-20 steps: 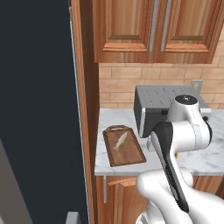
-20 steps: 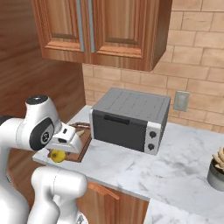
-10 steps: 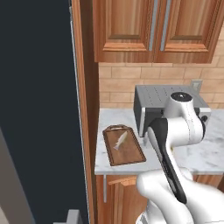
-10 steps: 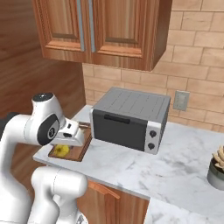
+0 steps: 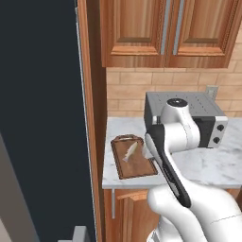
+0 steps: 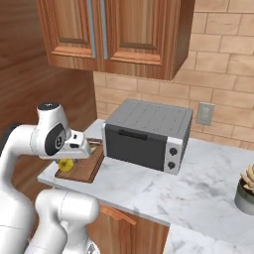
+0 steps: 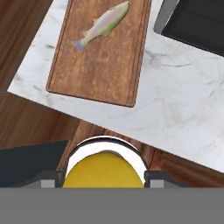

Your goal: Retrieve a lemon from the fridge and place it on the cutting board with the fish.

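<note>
Most of the job looks done: we have the lemon [image 7: 104,169] in our fingers, pinched between them at the bottom of the hand view, and we are hanging in front of the bench [image 7: 183,105] with the board [image 7: 100,57] ahead of us. From the right base view the lemon [image 6: 66,164] shows as a yellow spot under the hand, in front of the near edge of the board [image 6: 84,168], clear of the wood as far as we can tell. The fish [image 7: 101,25] lies slantwise on the far half of the board, tail toward the middle, leaving the near half bare. In the left base view the fish [image 5: 130,151] sits in the middle of the board [image 5: 134,165], just beside the arm, and the fridge [image 5: 42,118] stands as a dark wall on the left, right next to the bench end. The toaster oven [image 6: 146,134] stands just beside the board on its other side. We judge that the fetching is finished and what is left is the setting down: bring the hand forward over the bare near half, lower until the lemon meets the wood, then spread the fingers. A round fruit may roll, so we would let go low and away from the board's edge and the fish.
</note>
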{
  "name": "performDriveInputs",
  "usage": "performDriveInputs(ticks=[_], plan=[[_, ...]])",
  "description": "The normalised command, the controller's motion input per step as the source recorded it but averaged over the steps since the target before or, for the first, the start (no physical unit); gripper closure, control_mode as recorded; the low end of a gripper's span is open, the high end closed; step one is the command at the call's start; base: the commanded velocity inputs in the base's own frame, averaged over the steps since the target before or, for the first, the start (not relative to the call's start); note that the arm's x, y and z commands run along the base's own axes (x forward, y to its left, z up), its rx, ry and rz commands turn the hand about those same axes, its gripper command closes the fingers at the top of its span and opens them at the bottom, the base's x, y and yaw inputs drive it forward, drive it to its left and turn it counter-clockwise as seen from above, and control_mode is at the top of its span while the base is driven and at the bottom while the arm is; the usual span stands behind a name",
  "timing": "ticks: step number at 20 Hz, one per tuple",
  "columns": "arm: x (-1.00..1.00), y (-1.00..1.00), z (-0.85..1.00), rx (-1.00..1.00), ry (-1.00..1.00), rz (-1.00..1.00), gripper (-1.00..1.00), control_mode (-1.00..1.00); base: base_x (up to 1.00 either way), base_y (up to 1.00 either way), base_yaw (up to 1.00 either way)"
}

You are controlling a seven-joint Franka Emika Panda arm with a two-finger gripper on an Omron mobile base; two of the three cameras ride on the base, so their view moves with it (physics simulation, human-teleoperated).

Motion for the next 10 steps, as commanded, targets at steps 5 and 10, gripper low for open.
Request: performDriveInputs(ticks=[5, 10], plan=[[0.55, 0.19, -0.24, 0.0, 0.0, 0.07, 1.0, -1.0, 0.0, 0.0, 0.0], [0.5, 0.04, -0.4, -0.05, -0.02, 0.07, 1.0, -1.0, 0.0, 0.0, 0.0]])
